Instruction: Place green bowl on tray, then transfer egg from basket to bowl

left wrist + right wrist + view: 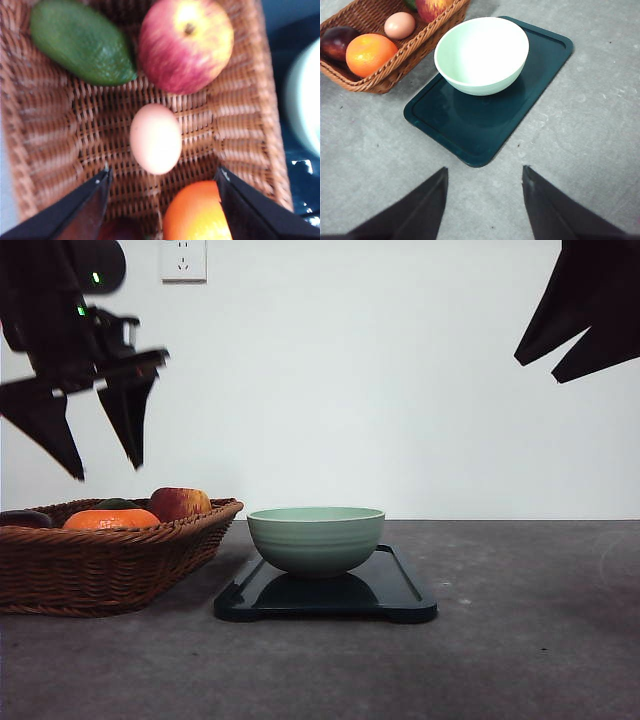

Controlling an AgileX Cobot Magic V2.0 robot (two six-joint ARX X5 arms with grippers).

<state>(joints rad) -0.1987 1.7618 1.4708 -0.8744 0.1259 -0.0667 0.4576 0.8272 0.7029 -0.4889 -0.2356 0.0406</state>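
The green bowl (315, 538) stands upright and empty on the dark tray (402, 592), near the tray's middle. In the right wrist view the bowl (481, 52) covers that part of the tray (470, 132). The pale egg (156, 138) lies on the basket's woven floor (60, 150), among the fruit. My left gripper (106, 470) hangs open above the basket; in its wrist view the gripper (164, 172) has the egg just ahead of its spread fingers. My right gripper (537, 370) is raised high at the right, open and holding nothing (484, 169).
The basket also holds a red-yellow apple (186, 45), a green avocado (80, 42), an orange (197, 212) and a dark plum (337, 42). The egg (400, 25) sits between orange and apple. Bare grey table (540, 640) stretches right of the tray. A socket (183, 260) is on the wall.
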